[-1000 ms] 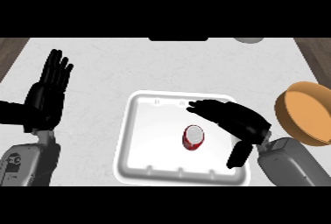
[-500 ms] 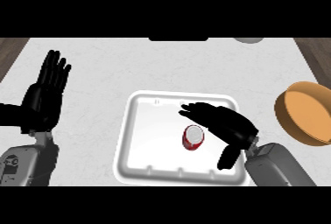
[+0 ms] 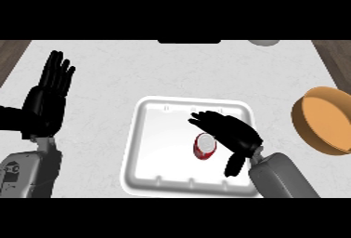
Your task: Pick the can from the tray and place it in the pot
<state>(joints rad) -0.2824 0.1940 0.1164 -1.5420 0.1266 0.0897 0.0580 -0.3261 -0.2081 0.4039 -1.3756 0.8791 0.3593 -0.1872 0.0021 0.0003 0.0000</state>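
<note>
A red can [image 3: 204, 145] with a pale top lies in the white tray [image 3: 158, 144], right of the tray's middle. My right hand [image 3: 230, 132] hovers over it from the right, fingers stretched toward the upper left and thumb hanging down beside the can; the fingers are straight and hold nothing. Part of the can's right side is hidden by that hand. The orange pot [image 3: 323, 124] sits at the right edge of the counter, apart from the tray. At the left of the view my left hand [image 3: 47, 102] rests open with fingers up.
The counter's wooden borders show at the far left and far right corners. A pale round object [image 3: 264, 42] and a dark object [image 3: 189, 41] sit at the back edge.
My right hand has slid left across the tray, coming to lie over the can. The can, the pot and my left hand have stayed where they were.
</note>
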